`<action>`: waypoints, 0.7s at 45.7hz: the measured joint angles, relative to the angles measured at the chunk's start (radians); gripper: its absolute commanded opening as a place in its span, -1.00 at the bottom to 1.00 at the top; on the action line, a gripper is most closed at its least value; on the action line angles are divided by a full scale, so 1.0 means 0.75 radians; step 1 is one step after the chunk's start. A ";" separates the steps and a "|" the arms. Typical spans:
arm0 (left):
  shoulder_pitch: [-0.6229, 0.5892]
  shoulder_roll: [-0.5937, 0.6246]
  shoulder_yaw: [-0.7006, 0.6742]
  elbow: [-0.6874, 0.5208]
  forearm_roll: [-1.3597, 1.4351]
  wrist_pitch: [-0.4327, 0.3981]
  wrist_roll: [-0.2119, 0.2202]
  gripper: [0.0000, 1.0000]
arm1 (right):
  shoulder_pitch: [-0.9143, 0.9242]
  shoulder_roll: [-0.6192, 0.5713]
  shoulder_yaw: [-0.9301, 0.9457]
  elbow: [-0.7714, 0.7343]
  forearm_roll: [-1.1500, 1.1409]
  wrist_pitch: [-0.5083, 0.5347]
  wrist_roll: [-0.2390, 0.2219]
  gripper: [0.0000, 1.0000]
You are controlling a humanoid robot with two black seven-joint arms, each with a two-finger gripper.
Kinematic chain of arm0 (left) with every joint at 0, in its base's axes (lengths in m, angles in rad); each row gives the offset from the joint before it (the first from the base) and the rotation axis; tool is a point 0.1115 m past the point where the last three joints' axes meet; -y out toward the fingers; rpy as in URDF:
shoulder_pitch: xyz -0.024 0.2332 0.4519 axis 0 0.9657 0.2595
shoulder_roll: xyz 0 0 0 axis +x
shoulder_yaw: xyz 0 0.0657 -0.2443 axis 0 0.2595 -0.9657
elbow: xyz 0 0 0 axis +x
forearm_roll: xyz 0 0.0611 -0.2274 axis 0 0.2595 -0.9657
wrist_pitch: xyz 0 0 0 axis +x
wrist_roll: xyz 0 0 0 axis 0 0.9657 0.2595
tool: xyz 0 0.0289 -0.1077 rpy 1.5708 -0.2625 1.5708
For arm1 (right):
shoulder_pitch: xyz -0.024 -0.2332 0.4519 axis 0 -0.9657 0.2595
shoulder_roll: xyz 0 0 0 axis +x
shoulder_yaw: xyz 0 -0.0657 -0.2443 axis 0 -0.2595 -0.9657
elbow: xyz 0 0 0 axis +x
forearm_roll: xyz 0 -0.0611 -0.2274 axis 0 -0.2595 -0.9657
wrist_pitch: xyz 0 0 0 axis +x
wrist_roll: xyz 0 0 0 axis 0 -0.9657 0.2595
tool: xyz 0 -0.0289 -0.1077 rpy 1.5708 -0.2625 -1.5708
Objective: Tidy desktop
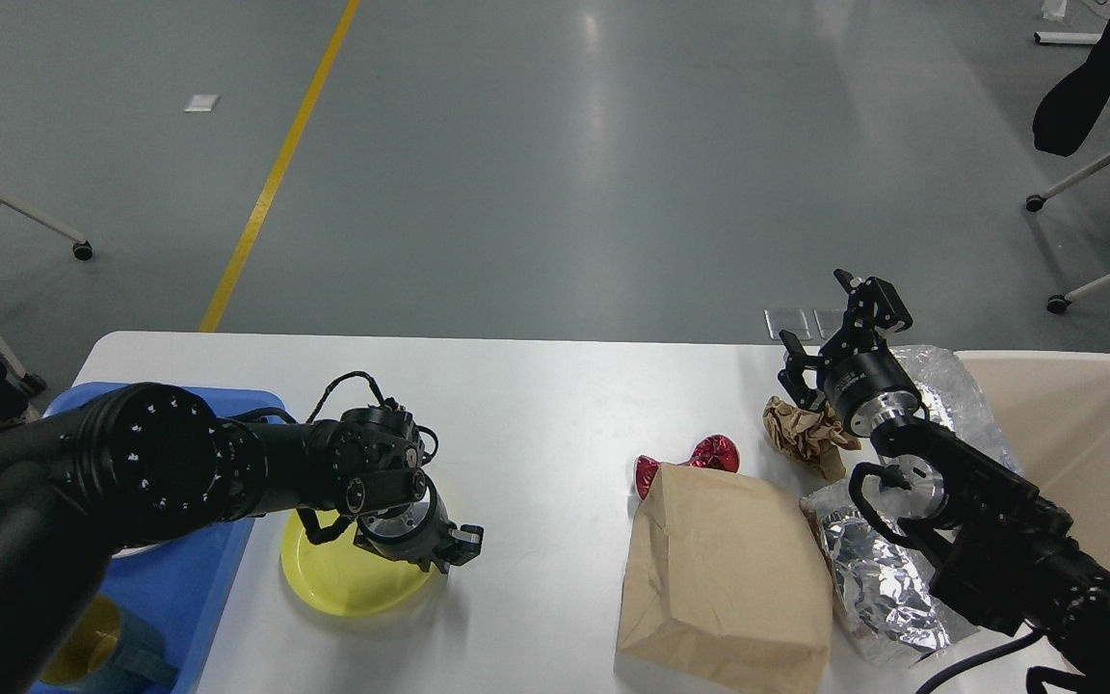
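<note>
Spanning most of the lower half of the head view, the desktop [536, 405] is a white tabletop with rounded corners, its far edge meeting the grey floor [555, 173]. At its left end sits a blue tray [191, 578]; a yellow plate [343, 578] lies on the tabletop just beside the tray's right edge. The left arm [131, 472] enters from the left and crosses over the tray. The left gripper [454, 547] hangs low over the right rim of the yellow plate, its fingers nearly closed on the rim.

On the right half of the desktop lies a flat brown paper bag [724, 578], with a red foil wrapper [700, 455] touching its far edge. Beyond the bag is a crumpled brown paper ball [801, 434], and to the right of the bag a crumpled silver foil sheet [873, 573], partly covered by the right arm [989, 540]. A second mass of foil [950, 386] lies farther back, beside the cream bin [1085, 424] at the table's right end.

The right gripper [820, 313] is raised above the paper ball, near the far table edge, with its two fingers spread apart and nothing between them (the ball lies below, apart from the fingers). Wheeled chair legs [1066, 193] stand on the floor at upper right.
</note>
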 measured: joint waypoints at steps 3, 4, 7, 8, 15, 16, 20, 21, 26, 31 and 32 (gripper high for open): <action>0.000 0.001 0.000 -0.002 -0.002 -0.005 0.001 -1.00 | 0.000 0.000 0.000 0.000 0.000 0.000 0.000 1.00; 0.000 0.001 0.000 -0.003 -0.003 -0.007 0.002 -1.00 | 0.000 0.000 0.000 0.000 0.000 0.000 0.000 1.00; 0.000 0.002 -0.001 -0.003 -0.005 -0.023 0.008 -1.00 | 0.000 0.000 0.000 0.000 0.000 0.000 0.000 1.00; -0.001 0.002 -0.001 -0.003 -0.005 -0.028 0.010 -1.00 | 0.000 0.000 0.000 0.000 0.000 0.000 0.000 1.00; -0.001 0.002 0.002 -0.002 -0.007 -0.044 0.014 -1.00 | 0.000 0.000 0.000 0.000 0.000 0.000 0.000 1.00; -0.001 0.002 0.002 -0.002 -0.007 -0.045 0.014 -1.00 | 0.000 0.000 0.000 0.000 0.000 0.000 0.000 1.00; -0.002 0.002 0.003 -0.002 -0.007 -0.047 0.014 -1.00 | 0.000 0.000 0.000 0.000 0.000 0.000 0.000 1.00; -0.002 0.002 0.004 -0.002 -0.007 -0.048 0.014 -1.00 | 0.000 0.000 0.000 0.000 0.000 0.000 0.000 1.00; -0.004 0.007 0.004 -0.002 -0.009 -0.064 0.014 -1.00 | 0.000 0.000 0.000 0.000 0.001 0.000 0.000 1.00; -0.015 0.014 0.004 -0.003 -0.044 -0.152 0.015 -1.00 | 0.000 0.000 0.000 0.000 0.001 0.000 0.000 1.00; -0.019 0.015 0.004 -0.004 -0.056 -0.173 0.015 -1.00 | 0.000 0.000 0.000 0.000 0.001 0.000 0.000 1.00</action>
